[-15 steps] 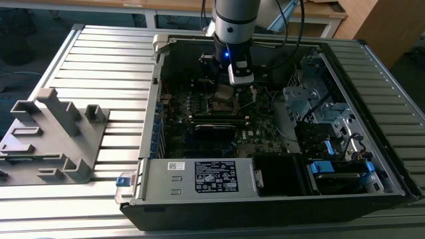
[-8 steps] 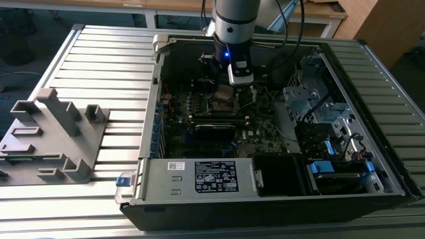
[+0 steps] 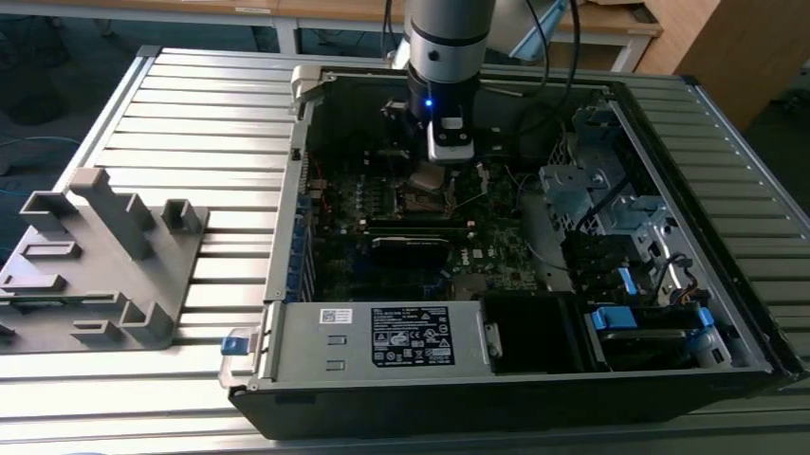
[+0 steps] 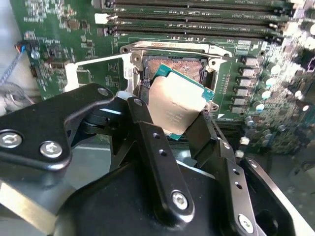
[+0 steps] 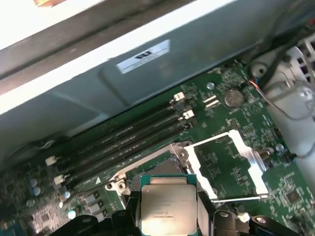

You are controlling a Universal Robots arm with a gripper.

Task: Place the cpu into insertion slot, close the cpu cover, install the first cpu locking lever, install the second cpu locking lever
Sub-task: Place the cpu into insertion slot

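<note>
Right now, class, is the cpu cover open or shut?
Open. The cpu cover lies swung aside beside the insertion slot, whose contact field is bare; the gripper holds the cpu over it, not seated.

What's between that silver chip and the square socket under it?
Nothing visible. In the second wrist view the cpu, gripped by the pincer, hangs tilted over the open insertion slot; the cpu cover is swung aside.

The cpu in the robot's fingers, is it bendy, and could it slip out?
Probably stiff: the cpu looks flat though the gripper pinches only two edges. Likely light, being so thin. It might slip, since its metal face looks smooth, and a drop onto the insertion slot could hurt it.
</note>
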